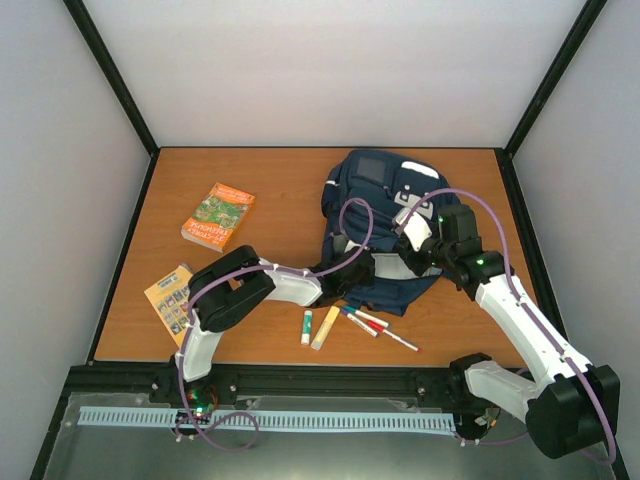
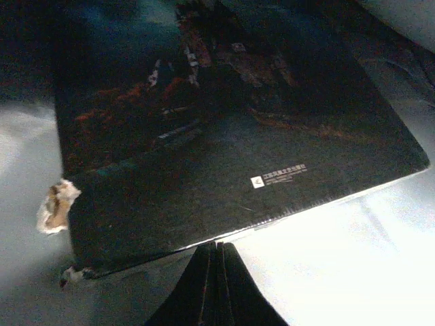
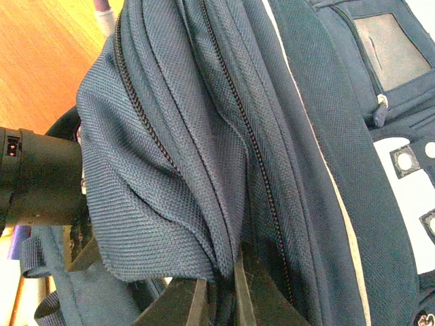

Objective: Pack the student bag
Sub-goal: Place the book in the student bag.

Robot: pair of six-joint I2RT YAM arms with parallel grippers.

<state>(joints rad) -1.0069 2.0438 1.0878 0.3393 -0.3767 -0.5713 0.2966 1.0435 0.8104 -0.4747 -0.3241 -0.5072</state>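
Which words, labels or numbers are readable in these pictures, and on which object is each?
None is readable.
Dark book cover: small white logo and line, too blurred.
Orange paperback book: title too small.
Yellow booklet: print too small.
Navy-blue fabric backpack: no text seen.

The student bag (image 3: 204, 136) is seen to be made of coarse woven cloth, matt and grainy, with dark zip teeth (image 3: 253, 144) sewn in. The tabletop (image 1: 270, 190) is finished in smooth wood grain with a slight sheen. The dark book cover (image 2: 224, 136) is smooth card, torn at its near left corner (image 2: 58, 207) to rough pale paper.
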